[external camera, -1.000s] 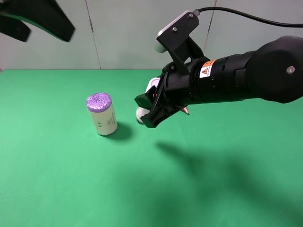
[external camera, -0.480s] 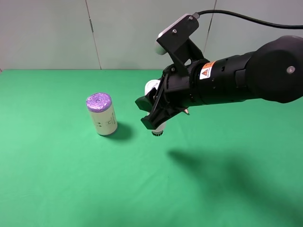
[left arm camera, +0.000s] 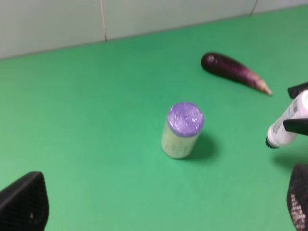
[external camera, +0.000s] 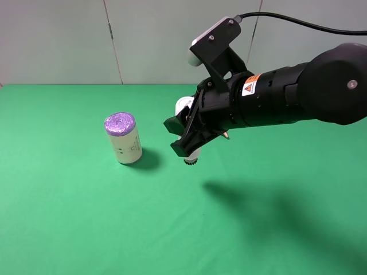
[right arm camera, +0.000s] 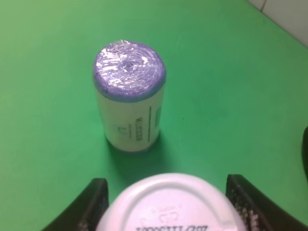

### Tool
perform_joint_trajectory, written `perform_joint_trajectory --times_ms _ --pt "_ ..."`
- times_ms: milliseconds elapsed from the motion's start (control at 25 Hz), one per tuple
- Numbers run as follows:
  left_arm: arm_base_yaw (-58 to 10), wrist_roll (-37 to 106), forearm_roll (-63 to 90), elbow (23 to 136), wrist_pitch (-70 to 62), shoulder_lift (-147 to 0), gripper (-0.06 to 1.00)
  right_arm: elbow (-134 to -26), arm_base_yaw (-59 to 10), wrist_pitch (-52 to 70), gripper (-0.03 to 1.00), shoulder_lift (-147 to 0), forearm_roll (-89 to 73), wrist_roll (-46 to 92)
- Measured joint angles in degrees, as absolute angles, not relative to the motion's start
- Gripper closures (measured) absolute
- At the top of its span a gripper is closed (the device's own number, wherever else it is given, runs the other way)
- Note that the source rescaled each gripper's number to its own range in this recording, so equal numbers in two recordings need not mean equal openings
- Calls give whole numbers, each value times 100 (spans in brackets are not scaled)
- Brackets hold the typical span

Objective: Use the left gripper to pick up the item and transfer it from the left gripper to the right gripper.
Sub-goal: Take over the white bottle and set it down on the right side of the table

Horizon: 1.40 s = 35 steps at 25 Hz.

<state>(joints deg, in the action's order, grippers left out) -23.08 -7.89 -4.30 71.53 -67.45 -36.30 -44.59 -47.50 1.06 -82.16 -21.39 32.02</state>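
Observation:
The item, a slim white bottle (external camera: 192,154), is held in my right gripper (external camera: 184,140) above the green table, with its black cap (external camera: 190,161) pointing down. The jaws are shut on its body. In the right wrist view its white base (right arm camera: 168,204) fills the gap between the fingers (right arm camera: 94,204). The left wrist view shows the bottle (left arm camera: 288,122) far off at the edge. My left gripper (left arm camera: 161,207) is wide open and empty, high above the table, and is out of the exterior high view.
A cream can with a purple top (external camera: 123,138) stands upright on the green table (external camera: 86,217), left of the bottle; it also shows in both wrist views (left arm camera: 182,130) (right arm camera: 129,96). A dark purple eggplant (left arm camera: 231,71) lies behind, mostly hidden by the right arm in the exterior view.
The left arm, at the top left a second ago, has left the exterior view. The right gripper stayed in place and the bottle's cap now shows below it. Still for the last half second.

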Motion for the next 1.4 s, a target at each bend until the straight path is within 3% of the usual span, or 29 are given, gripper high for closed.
perform_joint_trajectory --times_ms 320,800,1400 --pt "-2308 -802 -806 6921 -6745 -2906 -5 -4459 -4750 106 93 -8216 -2139 3202" --pt "-2308 -1026 -1115 4402 -6745 -1119 -5 -4459 -4750 106 93 -8216 -2146 3202" --pt "-2308 -730 -557 2993 -6505 -119 -5 -4459 -4750 106 93 -8216 -2218 2988"
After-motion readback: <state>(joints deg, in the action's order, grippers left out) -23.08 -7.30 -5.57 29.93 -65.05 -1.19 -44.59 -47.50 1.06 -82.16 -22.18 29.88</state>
